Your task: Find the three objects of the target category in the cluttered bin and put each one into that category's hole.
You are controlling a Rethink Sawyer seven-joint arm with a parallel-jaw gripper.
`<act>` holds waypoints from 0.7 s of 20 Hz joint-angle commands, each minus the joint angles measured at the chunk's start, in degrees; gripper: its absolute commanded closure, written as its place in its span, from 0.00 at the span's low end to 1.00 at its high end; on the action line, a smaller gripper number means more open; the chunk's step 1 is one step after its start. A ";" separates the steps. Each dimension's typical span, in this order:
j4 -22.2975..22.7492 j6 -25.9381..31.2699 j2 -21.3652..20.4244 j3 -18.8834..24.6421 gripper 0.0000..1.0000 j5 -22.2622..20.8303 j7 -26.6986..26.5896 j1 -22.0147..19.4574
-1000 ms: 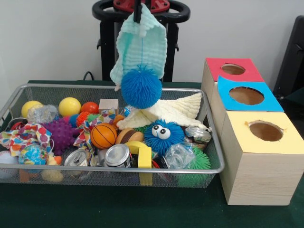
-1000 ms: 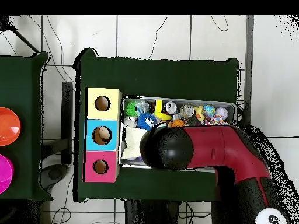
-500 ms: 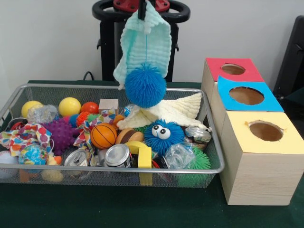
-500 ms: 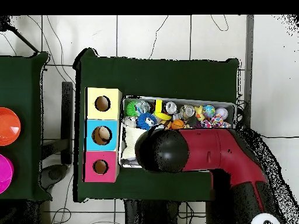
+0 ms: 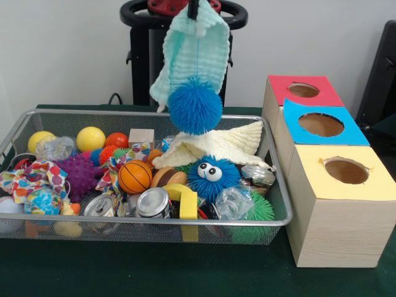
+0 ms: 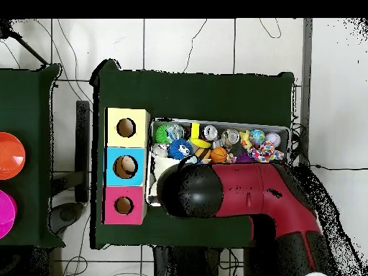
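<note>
Front view: end effector (image 5: pixel 193 8) at top edge, clamped on pale mint knitted cloth (image 5: pixel 197 52). Cloth hangs long-axis vertical above wire mesh bin (image 5: pixel 278 179), far side; blue spiky rubber ball (image 5: pixel 195 106) dangles below it. Three-hole wooden box (image 5: pixel 331 204) lies to picture right of cloth; blue-topped hole (image 5: pixel 321 124) in middle.

A plain pale wall (image 5: pixel 74 49) rises behind the dark green desk (image 5: pixel 124 272), which stands on a floor of large white tiles (image 6: pixel 194 43) with thin cables trailing over them (image 6: pixel 198 36).
</note>
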 commanded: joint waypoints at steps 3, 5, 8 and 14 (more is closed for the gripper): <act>5.24 -3.60 -1.47 -3.63 1.00 2.07 9.99 2.32; 5.14 -3.96 -1.24 -4.16 1.00 2.08 9.86 2.50; 4.72 -4.16 -0.70 -4.78 0.00 2.24 8.71 2.99; 4.80 -5.61 0.02 -4.74 0.00 2.89 7.31 2.16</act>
